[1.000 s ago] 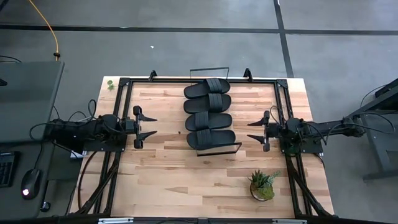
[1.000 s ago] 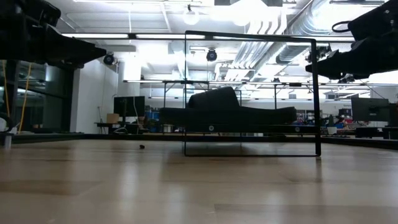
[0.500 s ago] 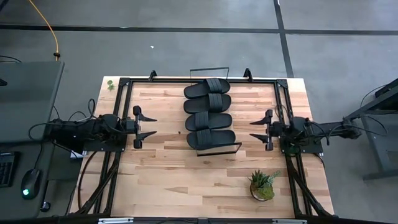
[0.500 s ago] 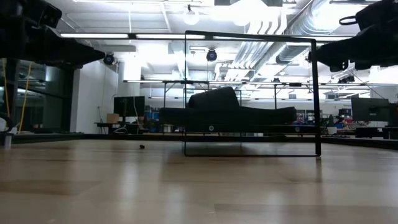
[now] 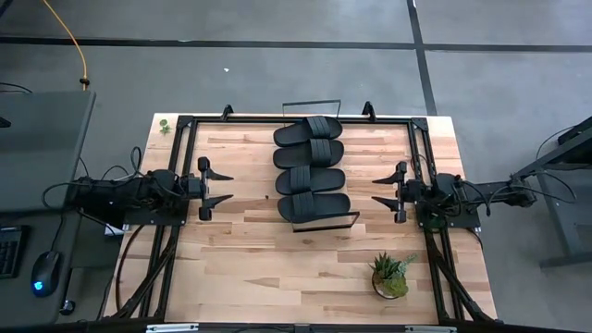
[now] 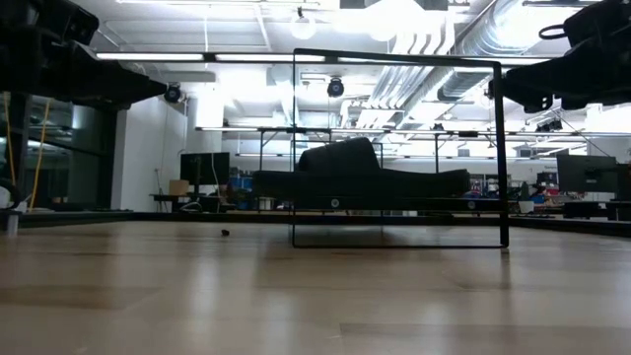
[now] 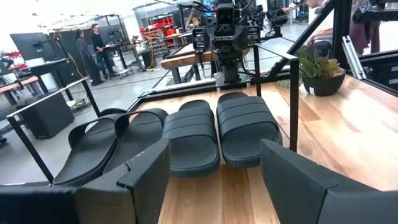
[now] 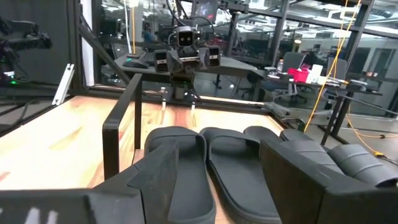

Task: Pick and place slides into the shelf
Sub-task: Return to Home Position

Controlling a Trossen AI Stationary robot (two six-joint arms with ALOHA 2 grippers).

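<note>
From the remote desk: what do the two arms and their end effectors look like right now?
The left arm and right arm are matte black and slim, with loose black cables trailing along them. The left end effector and right end effector match: two dark, flat fingers tapering to points seen from above, blocky and angular up close.

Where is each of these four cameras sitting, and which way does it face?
High view: overhead, straight down; both arms, left fingers and right fingers open, flank the slides.
Low view: tabletop height, level toward the shelf; arms at upper corners.
Left wrist view: faces the slides; own fingers below.
Right wrist view: the same, from opposite.
Both wrist views share the slides.
</note>
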